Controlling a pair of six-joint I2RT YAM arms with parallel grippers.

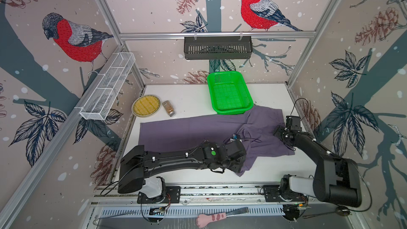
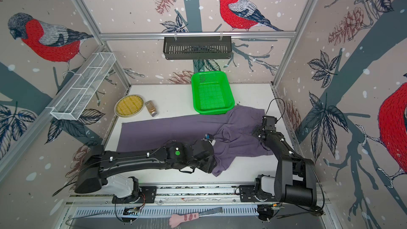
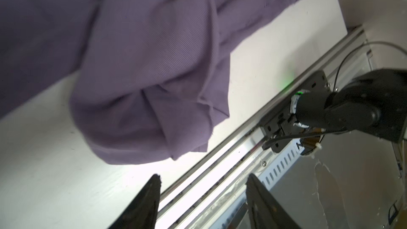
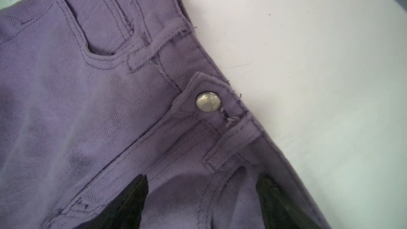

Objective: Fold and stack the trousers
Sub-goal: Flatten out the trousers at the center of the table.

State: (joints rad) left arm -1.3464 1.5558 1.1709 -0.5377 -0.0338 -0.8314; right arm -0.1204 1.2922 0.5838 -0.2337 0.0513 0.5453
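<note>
The purple-grey trousers (image 1: 176, 133) (image 2: 158, 133) lie across the white table in both top views. One leg runs flat to the left. The other leg is bunched toward the front edge, and its hem (image 3: 143, 117) rests on the table just beyond my left gripper (image 3: 203, 176), which is open with nothing between its fingers. The waistband, with a metal button (image 4: 208, 101) and a pocket (image 4: 99, 29), lies at the right. My right gripper (image 4: 201, 176) (image 1: 278, 131) hovers open over the waistband, a finger on either side of the curved pocket seam beside the fly.
A green basket (image 1: 230, 93) stands behind the trousers, touching their far edge. A yellow plate (image 1: 146, 106) and a lying spice jar (image 1: 169, 108) sit at the back left. A white wire rack (image 1: 108, 87) hangs on the left wall. The front rail (image 3: 220, 161) runs close under my left gripper.
</note>
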